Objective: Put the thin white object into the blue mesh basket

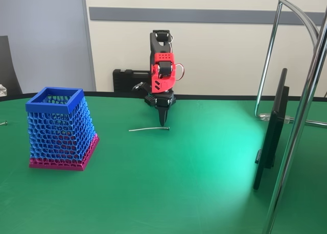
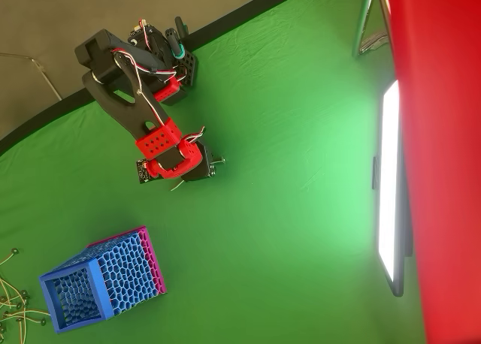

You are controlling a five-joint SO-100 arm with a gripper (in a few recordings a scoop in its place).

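thin white object (image 1: 148, 129) lies flat on the green table (image 1: 194, 178). it is a very skinny stick, a little bent, pale along its length, with a small dark end. in the fixed view the dark end sits right under the pincer (image 1: 163, 122), and the rest of the stick runs off to the left of the pincer. in the overhead view a short pale bit of the stick (image 2: 177, 185) peeks out from under the red wrist.

the pincer points straight down at the table, with its dark tip right at the dark end of the stick. the fingers look close together, almost like one point. i cannot tell if they are pinching the stick or just touching down beside it.

the blue mesh basket (image 1: 60, 129) stands well to the left of the pincer in the fixed view, and nearer the camera. it has a solid blue square rim, sides full of little holes, and a pink bottom. in the overhead view the basket (image 2: 101, 278) is down and to the left of the pincer (image 2: 204, 166).

a black screen (image 1: 272, 132) stands far to the right of the pincer in the fixed view.
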